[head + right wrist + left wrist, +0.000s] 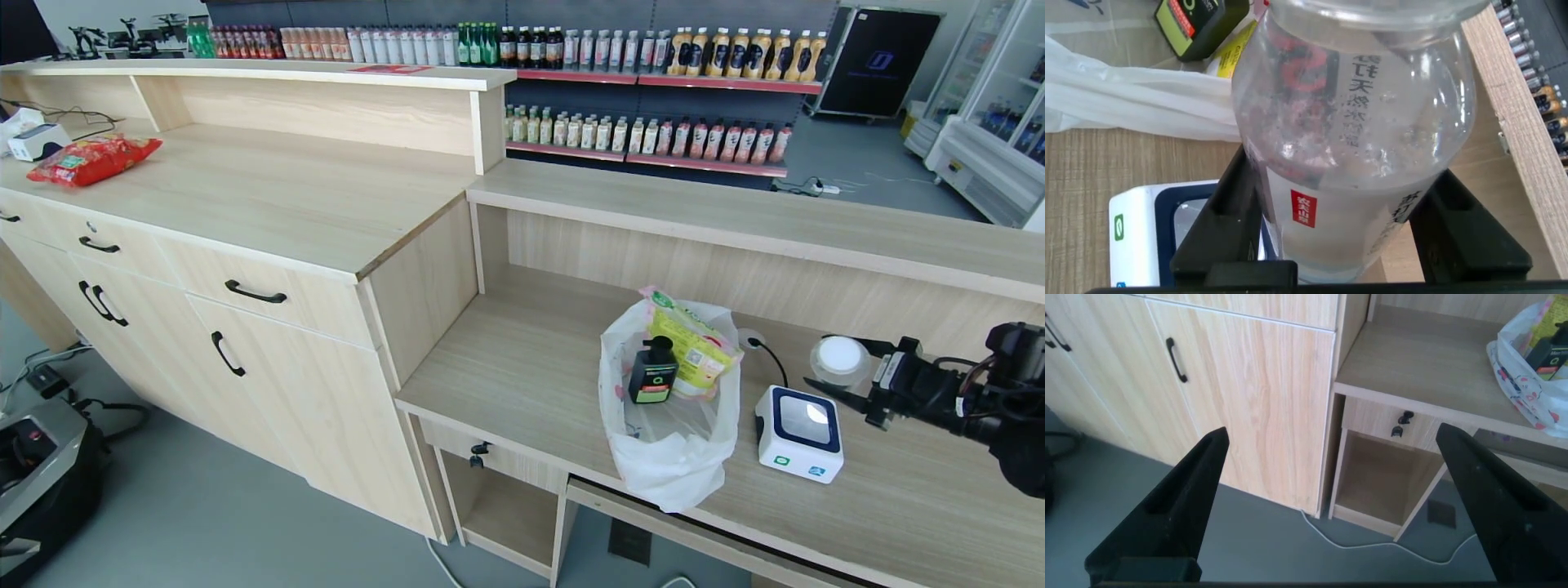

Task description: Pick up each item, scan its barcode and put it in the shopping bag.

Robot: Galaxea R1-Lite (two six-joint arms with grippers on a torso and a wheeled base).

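Observation:
My right gripper (819, 360) is shut on a clear water bottle (841, 358) with a white cap, held cap up just right of and above the white scanner (798, 432). In the right wrist view the bottle (1355, 139) sits between the black fingers (1221, 233), with the scanner (1151, 237) below it. The white shopping bag (669, 441) stands left of the scanner and holds a black bottle (652, 373) and a yellow-green packet (694, 343). A red snack packet (94, 158) lies on the upper counter, far left. My left gripper (1331, 437) is open, low beside the cabinet.
A cable (767, 355) runs from the scanner to the back wall of the lower desk (522, 359). A cabinet with black handles (255, 292) stands to the left. A small white device (34, 140) sits by the red packet. Drink shelves (653, 82) line the background.

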